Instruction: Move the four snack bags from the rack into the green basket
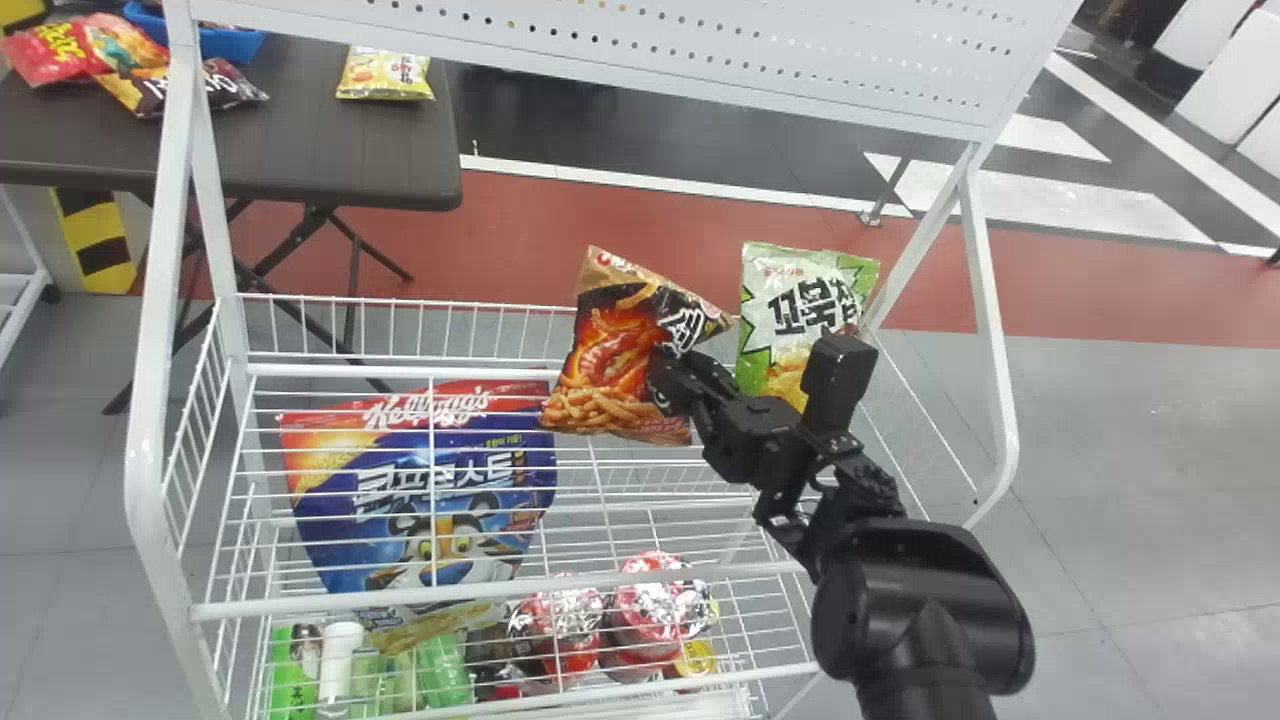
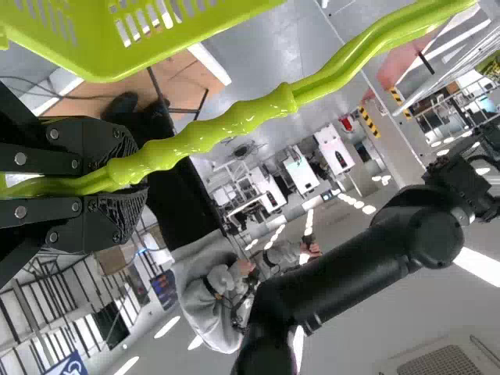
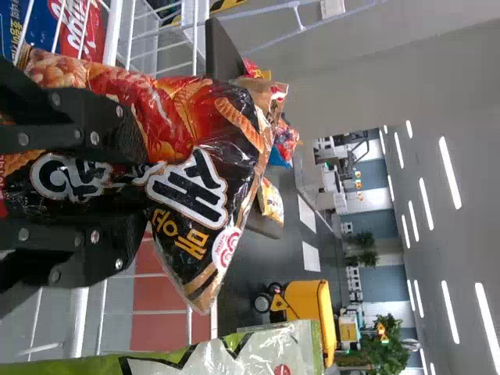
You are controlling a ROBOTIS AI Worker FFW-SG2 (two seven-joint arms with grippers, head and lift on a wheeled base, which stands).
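Observation:
In the head view my right gripper (image 1: pixel 680 385) is above the white wire rack (image 1: pixel 500 590), shut on the black and orange snack bag (image 1: pixel 625 350). The right wrist view shows the gripper (image 3: pixel 129 176) pinching that bag (image 3: pixel 195 125), which creases between the fingers. A green and white bag (image 1: pixel 800 300) stands at the rack's right rear, and a blue cereal bag (image 1: pixel 430 500) leans at its left. In the left wrist view my left gripper (image 2: pixel 117 183) is shut on the handle (image 2: pixel 226 117) of the green basket (image 2: pixel 117 39).
White posts (image 1: pixel 150 400) and a perforated panel (image 1: pixel 600 50) frame the rack. Cups (image 1: pixel 655 600) and bottles (image 1: pixel 440 670) stand on a lower level. Behind at the left, a dark table (image 1: pixel 330 150) holds more snack bags (image 1: pixel 385 75).

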